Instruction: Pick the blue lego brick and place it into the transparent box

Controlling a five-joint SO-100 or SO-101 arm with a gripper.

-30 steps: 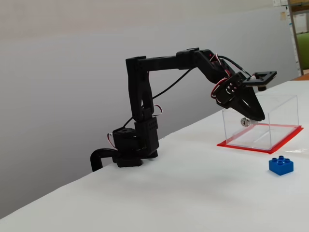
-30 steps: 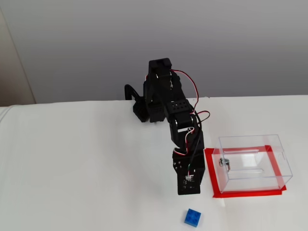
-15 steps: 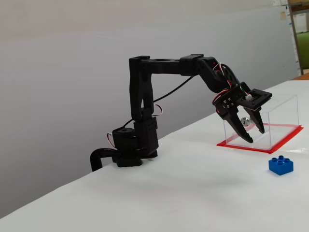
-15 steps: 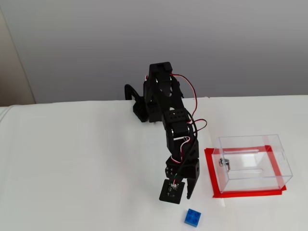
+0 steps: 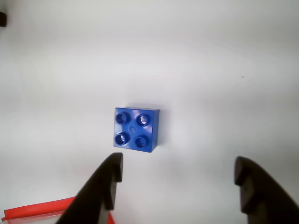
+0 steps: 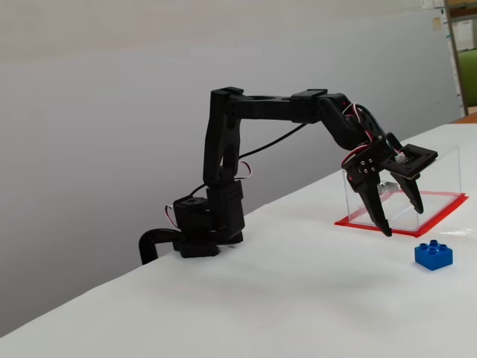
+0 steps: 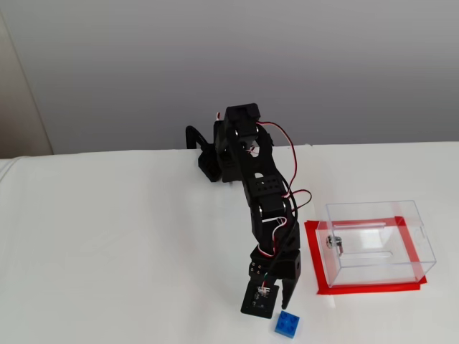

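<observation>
Since the wide-open claw [image 5: 175,175] hangs off-centre above the blue lego brick [image 5: 136,129], one finger could knock it aside.

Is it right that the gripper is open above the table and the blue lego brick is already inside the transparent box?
Not quite. The gripper is open above the table, but the blue lego brick is not in the transparent box. It lies on the bare table outside it, as both fixed views show; the wrist view shows the brick on the white surface just ahead of the open fingers.
</observation>
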